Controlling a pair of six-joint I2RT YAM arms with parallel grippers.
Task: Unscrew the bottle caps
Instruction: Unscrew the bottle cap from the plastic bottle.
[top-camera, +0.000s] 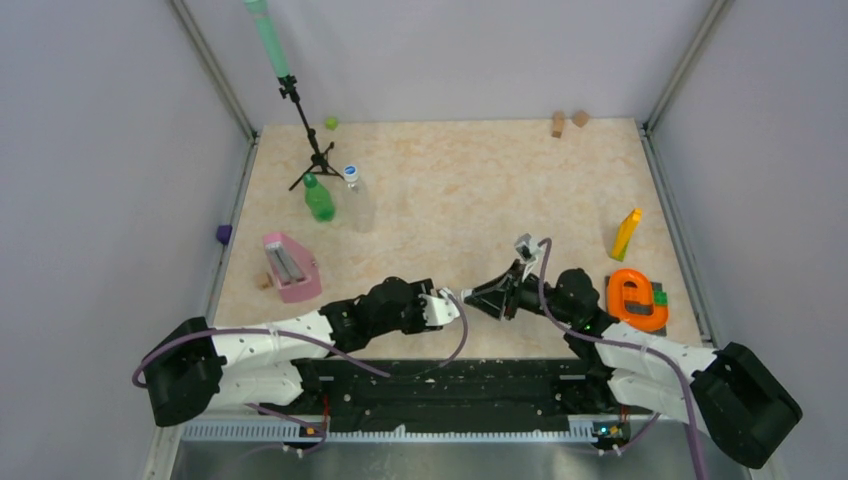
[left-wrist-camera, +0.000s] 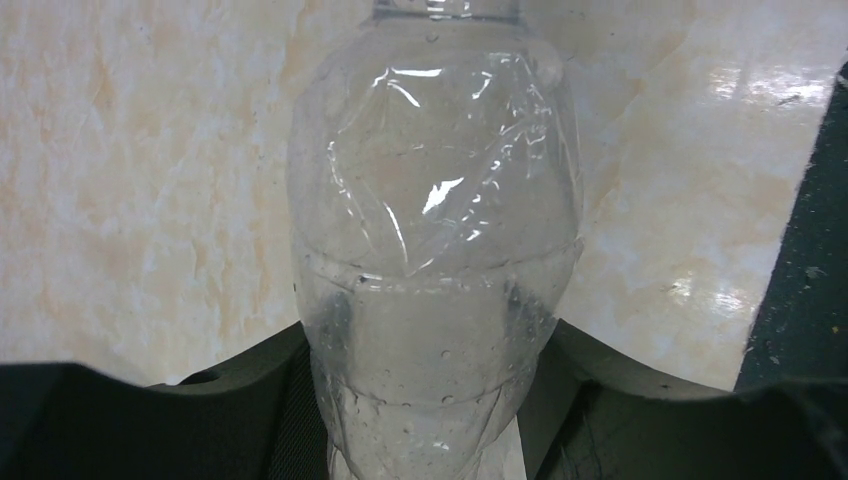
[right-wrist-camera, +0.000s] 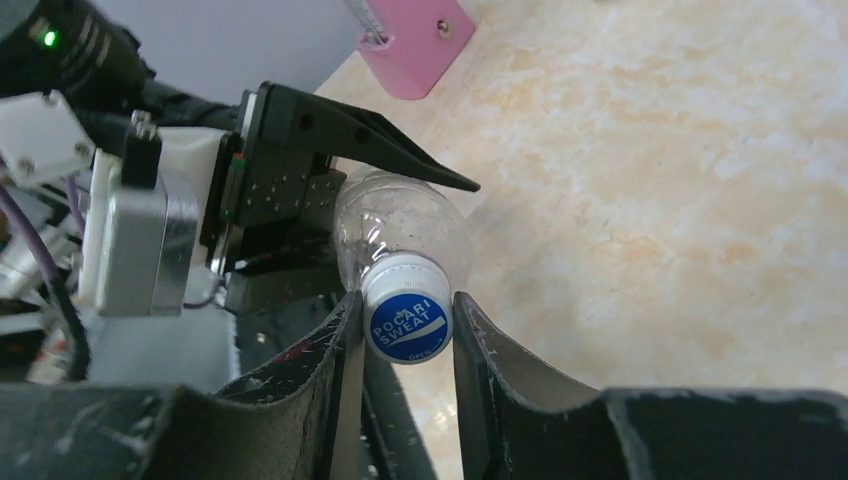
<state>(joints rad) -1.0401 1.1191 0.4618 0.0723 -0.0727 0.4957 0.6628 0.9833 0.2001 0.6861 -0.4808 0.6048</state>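
Note:
My left gripper (top-camera: 460, 301) is shut on the body of a clear bottle (left-wrist-camera: 435, 230), which fills the left wrist view between the dark fingers (left-wrist-camera: 245, 385). My right gripper (top-camera: 492, 297) faces it and is shut on that bottle's blue and white cap (right-wrist-camera: 405, 320), one finger (right-wrist-camera: 350, 350) on each side. The bottle (right-wrist-camera: 395, 215) is tilted, cap end higher, between the two grippers, low over the near middle of the table. A green bottle (top-camera: 319, 199) with a dark green cap and a second clear bottle (top-camera: 359, 204) with a blue cap (top-camera: 351, 171) stand upright at the far left.
A pink holder (top-camera: 290, 267) sits behind my left arm and also shows in the right wrist view (right-wrist-camera: 410, 45). A tripod (top-camera: 305, 135) and a lime-green lump (top-camera: 331, 123) are at the back left. A yellow block (top-camera: 626, 233) and an orange object (top-camera: 636, 298) are at the right. Wooden blocks (top-camera: 567, 121) lie at the back.

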